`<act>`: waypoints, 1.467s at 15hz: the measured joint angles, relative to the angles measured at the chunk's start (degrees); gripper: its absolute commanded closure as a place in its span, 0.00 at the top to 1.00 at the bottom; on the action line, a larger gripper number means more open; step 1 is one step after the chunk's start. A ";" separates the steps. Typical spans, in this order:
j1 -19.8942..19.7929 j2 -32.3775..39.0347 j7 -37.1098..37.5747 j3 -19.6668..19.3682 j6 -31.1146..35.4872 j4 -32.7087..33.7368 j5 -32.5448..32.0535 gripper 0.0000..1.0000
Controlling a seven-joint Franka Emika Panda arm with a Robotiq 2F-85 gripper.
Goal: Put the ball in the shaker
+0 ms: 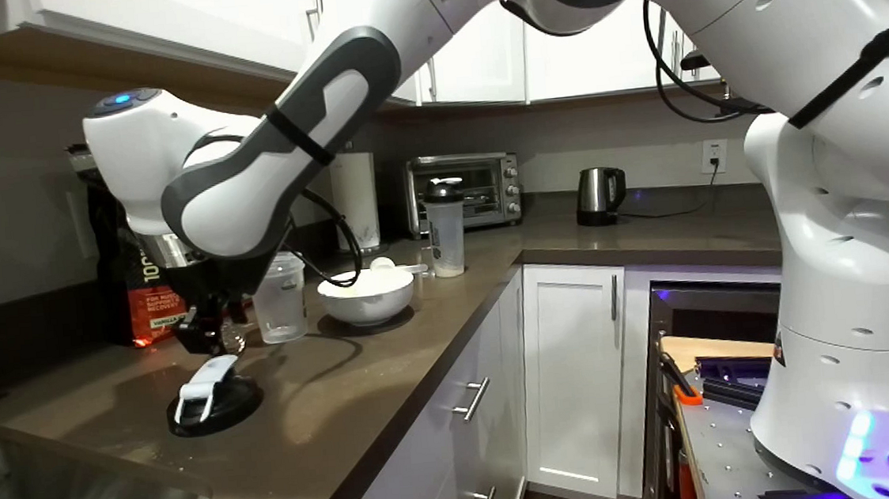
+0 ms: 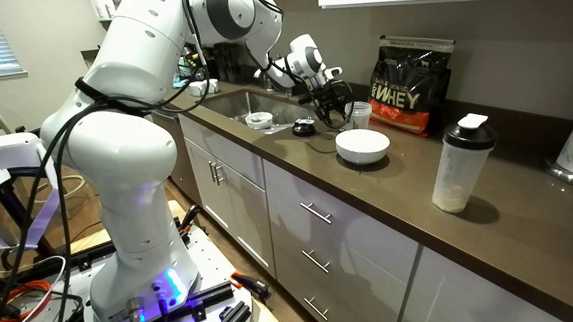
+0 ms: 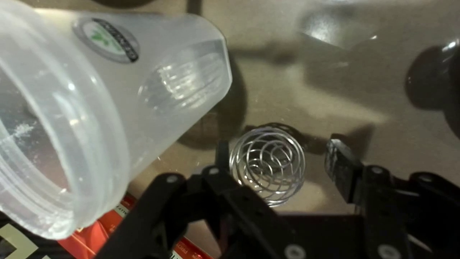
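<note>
Wire ball (image 3: 267, 167) ungripped; pincer (image 3: 278, 154) apart.
Ball should be centred between the 2 fingers (image 3: 341, 165) before squeezing; nearby shaker (image 3: 151, 79) must not be nudged.

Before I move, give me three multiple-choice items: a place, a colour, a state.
1. Where is the wire whisk ball?
A: in the white bowl
B: on the counter, beside the shaker tumbler
C: in the sink

2. What colour is the flip cap on the loose black lid?
A: green
B: red
C: white

3. The hand is?
A: open
B: shut on the shaker tumbler
C: fully shut

1 B: the wrist view shows it there.
2 C: white in both exterior views.
3 A: its fingers stand apart in the wrist view.
</note>
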 measured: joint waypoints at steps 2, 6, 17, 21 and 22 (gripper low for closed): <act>0.00 0.01 0.00 0.00 0.00 0.03 0.00 0.68; 0.00 0.03 0.00 0.00 0.00 0.06 0.01 0.61; -0.01 0.36 0.00 0.18 0.00 0.44 0.05 0.52; -0.07 0.70 0.00 0.22 0.00 0.85 0.07 0.52; -0.09 0.76 0.00 0.22 0.00 0.89 0.08 0.52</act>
